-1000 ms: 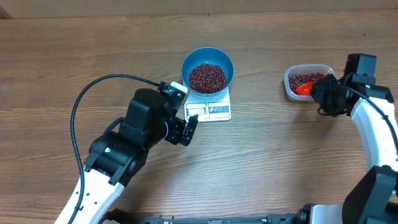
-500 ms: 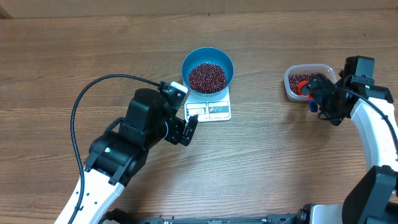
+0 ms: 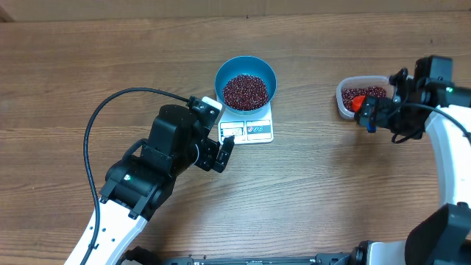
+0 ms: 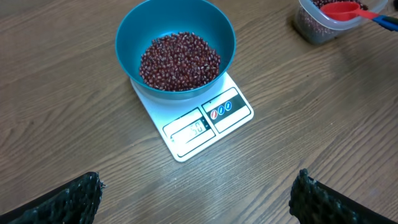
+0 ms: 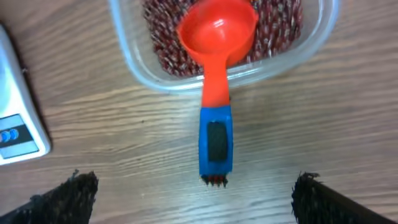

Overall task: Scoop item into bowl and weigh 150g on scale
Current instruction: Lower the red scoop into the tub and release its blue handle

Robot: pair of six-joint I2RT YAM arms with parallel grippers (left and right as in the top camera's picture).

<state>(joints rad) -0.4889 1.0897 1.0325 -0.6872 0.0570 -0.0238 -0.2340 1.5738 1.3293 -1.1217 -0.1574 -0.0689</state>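
left gripper [image 4: 196, 208]: wide open, empty. Finger pads sit at the two lower corners of the left wrist view with only bare worktop [image 3: 309, 191] between them. It hangs near the scale's front-left corner, not touching it.
right gripper [image 5: 193, 202]: wide open, holding nothing. The scoop's handle end lies in the gap between the fingers and touches neither.
beans [image 4: 179, 60]: most are heaped in the bowl, dark red-brown, well below the rim. The rest are in the tub.
bowl [image 4: 130, 31]: blue, upright, sits on the scale and covers its back part. The front strip stays uncovered.
scale [image 4: 205, 121]: white, flat on the worktop near the middle. The display shows digits, too small to read. Label with round marks beside the display.
tub [image 5: 149, 78]: clear plastic, on the worktop well right of the scale, partly filled with beans.
scoop [image 5: 216, 37]: red head, blue handle. The head lies in the tub on top of the beans and looks empty. The handle crosses the tub rim and sticks out over the worktop toward the right gripper. Cannot tell if the handle end touches the worktop.
cable [image 3: 110, 103]: black, loops from the left arm over the worktop at left.
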